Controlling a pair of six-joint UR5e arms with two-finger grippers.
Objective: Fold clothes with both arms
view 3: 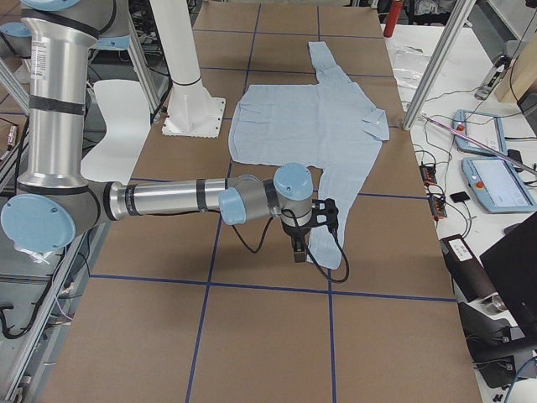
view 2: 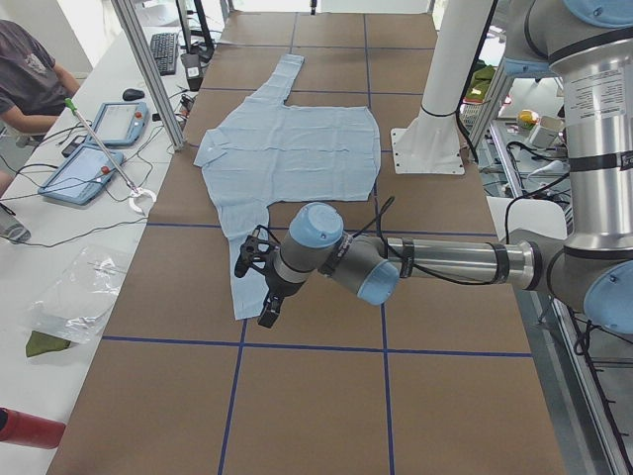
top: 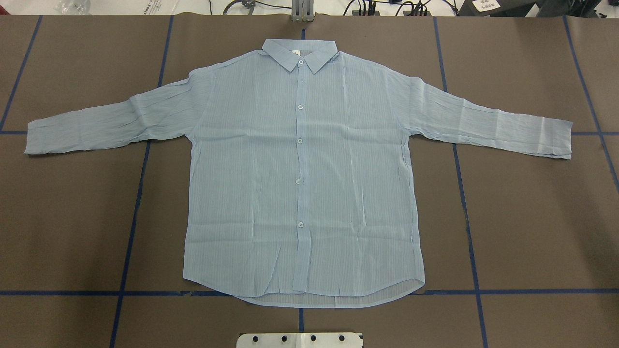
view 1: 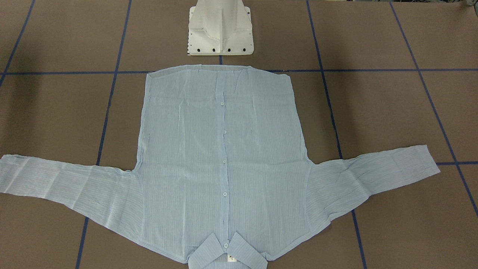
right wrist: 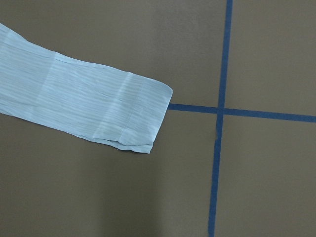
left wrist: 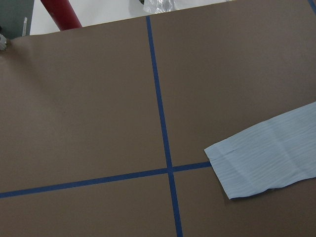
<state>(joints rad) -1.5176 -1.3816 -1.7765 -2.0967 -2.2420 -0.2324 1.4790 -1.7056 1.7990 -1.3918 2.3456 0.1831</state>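
Note:
The light blue button-up shirt (top: 300, 169) lies flat and face up on the brown table, sleeves spread to both sides, collar at the far edge from the robot base; it also shows in the front view (view 1: 224, 149). My left gripper (view 2: 259, 287) hangs above the end of the near sleeve (left wrist: 266, 158). My right gripper (view 3: 306, 239) hangs above the other sleeve's cuff (right wrist: 89, 103). Both grippers show only in the side views, and both are open. Neither wrist view shows fingers.
The white pedestal base (view 1: 220, 30) stands just behind the shirt's hem. Blue tape lines (top: 130, 217) grid the table. A side desk holds tablets (view 2: 94, 148) with a seated person (view 2: 30, 79). A red cylinder (left wrist: 61, 12) lies past the table's end.

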